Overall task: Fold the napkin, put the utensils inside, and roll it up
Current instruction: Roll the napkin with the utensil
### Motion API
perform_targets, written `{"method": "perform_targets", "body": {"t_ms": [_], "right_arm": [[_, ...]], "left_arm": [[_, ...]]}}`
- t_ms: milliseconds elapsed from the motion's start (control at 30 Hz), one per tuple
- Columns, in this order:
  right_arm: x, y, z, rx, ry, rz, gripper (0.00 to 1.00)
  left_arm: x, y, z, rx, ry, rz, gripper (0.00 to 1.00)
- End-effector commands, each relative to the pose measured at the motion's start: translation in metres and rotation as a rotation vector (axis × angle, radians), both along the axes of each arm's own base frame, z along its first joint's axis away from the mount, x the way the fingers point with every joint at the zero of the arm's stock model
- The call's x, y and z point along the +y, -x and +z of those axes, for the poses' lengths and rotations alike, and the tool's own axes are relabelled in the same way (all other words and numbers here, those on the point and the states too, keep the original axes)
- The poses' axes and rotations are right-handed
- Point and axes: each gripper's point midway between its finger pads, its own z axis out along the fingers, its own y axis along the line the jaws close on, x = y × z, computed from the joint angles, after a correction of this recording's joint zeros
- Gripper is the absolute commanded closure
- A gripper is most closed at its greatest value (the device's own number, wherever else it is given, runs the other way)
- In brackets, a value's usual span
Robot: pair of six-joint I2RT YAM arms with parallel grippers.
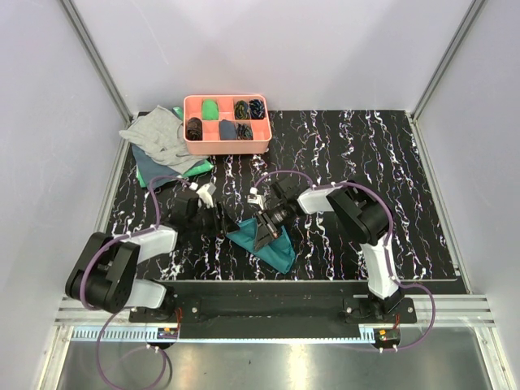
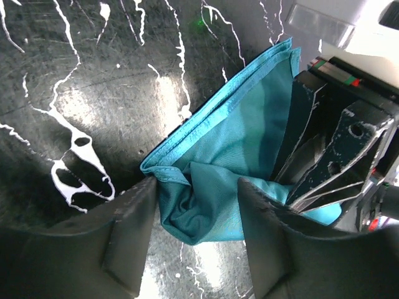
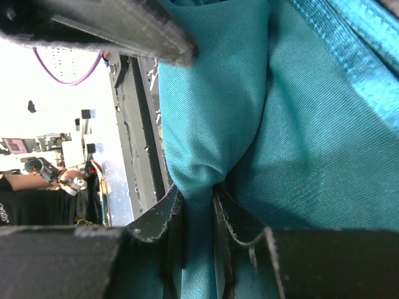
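Teal napkin [image 1: 276,248], folded over with layered hemmed edges and bunched at one corner, lies on the black marbled table [image 1: 366,162] near its front edge. A fold of it is pinched up between the right gripper [image 3: 198,208] fingers.

napkin [image 1: 276,250] at front middle, tray [image 1: 227,148] behind at back left, cloths [image 1: 158,138] left of tray

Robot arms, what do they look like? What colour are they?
Both the left arm and right arm have chunky black joints and silver-grey shells, with a thin purple cable looping along each. The left gripper has two flat matte black fingers; the right gripper has black fingers scuffed at the edges.
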Motion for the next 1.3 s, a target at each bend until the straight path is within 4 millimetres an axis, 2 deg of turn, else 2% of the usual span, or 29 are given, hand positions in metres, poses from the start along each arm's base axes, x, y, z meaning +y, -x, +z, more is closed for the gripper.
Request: {"method": "perform_targets", "body": {"t_ms": [0, 167, 200, 300, 400, 467, 500, 533, 600, 633, 700, 800, 867, 900, 933, 1000, 1067, 1267], "right_arm": [[-0.004, 0.003, -0.013, 0.048, 0.059, -0.005, 0.75], [-0.004, -0.003, -0.010, 0.013, 0.075, -0.016, 0.71], [-0.005, -0.006, -0.008, 0.005, 0.084, -0.020, 0.68], [-0.006, -0.014, -0.001, -0.044, 0.121, -0.039, 0.57], [-0.008, -0.025, 0.014, -0.118, 0.155, -0.072, 0.49], [-0.010, -0.035, 0.028, -0.194, 0.180, -0.106, 0.44], [-0.012, -0.038, 0.042, -0.243, 0.178, -0.123, 0.42], [-0.015, -0.045, 0.044, -0.300, 0.209, -0.150, 0.38], [-0.014, -0.041, 0.059, -0.413, 0.223, -0.156, 0.35], [-0.018, -0.048, 0.055, -0.508, 0.296, -0.196, 0.32], [-0.019, -0.046, 0.059, -0.696, 0.331, -0.184, 0.29], [-0.016, -0.044, 0.057, -0.940, 0.422, -0.228, 0.26], [-0.006, -0.031, 0.058, -1.049, 0.424, -0.214, 0.25], [-0.008, -0.036, 0.056, -1.120, 0.456, -0.248, 0.24], [0.001, -0.023, 0.056, -1.165, 0.447, -0.221, 0.24], [0.003, -0.024, 0.049, -1.242, 0.482, -0.209, 0.24], [0.009, -0.017, 0.043, -1.281, 0.489, -0.167, 0.24], [0.011, -0.017, 0.014, -1.290, 0.548, -0.109, 0.30]], "left_arm": [[-0.012, -0.013, 0.015, -0.070, 0.062, -0.036, 0.51], [-0.015, -0.005, 0.007, -0.027, 0.077, -0.058, 0.73], [-0.014, -0.004, 0.005, -0.019, 0.072, -0.055, 0.81], [-0.012, -0.002, 0.002, 0.005, 0.057, -0.046, 0.90], [-0.009, 0.000, -0.001, 0.032, 0.040, -0.039, 1.00], [-0.008, 0.002, -0.002, 0.056, 0.031, -0.036, 1.00], [-0.007, 0.001, -0.003, 0.061, 0.024, -0.030, 1.00], [-0.007, 0.002, -0.004, 0.072, 0.020, -0.028, 1.00], [-0.005, 0.002, -0.007, 0.097, 0.003, -0.014, 1.00], [-0.003, 0.002, -0.010, 0.114, -0.006, -0.007, 1.00], [-0.002, 0.003, -0.014, 0.144, -0.022, -0.003, 1.00], [-0.003, 0.004, -0.017, 0.171, -0.023, -0.004, 1.00], [-0.004, 0.003, -0.017, 0.179, -0.023, -0.004, 1.00], [-0.004, 0.003, -0.018, 0.186, -0.023, -0.004, 1.00], [-0.004, 0.003, -0.018, 0.191, -0.026, -0.005, 1.00], [-0.005, 0.002, -0.018, 0.194, -0.024, -0.009, 1.00], [-0.005, 0.001, -0.016, 0.191, -0.024, -0.012, 1.00], [-0.006, 0.001, -0.017, 0.193, -0.025, -0.021, 1.00]]}}
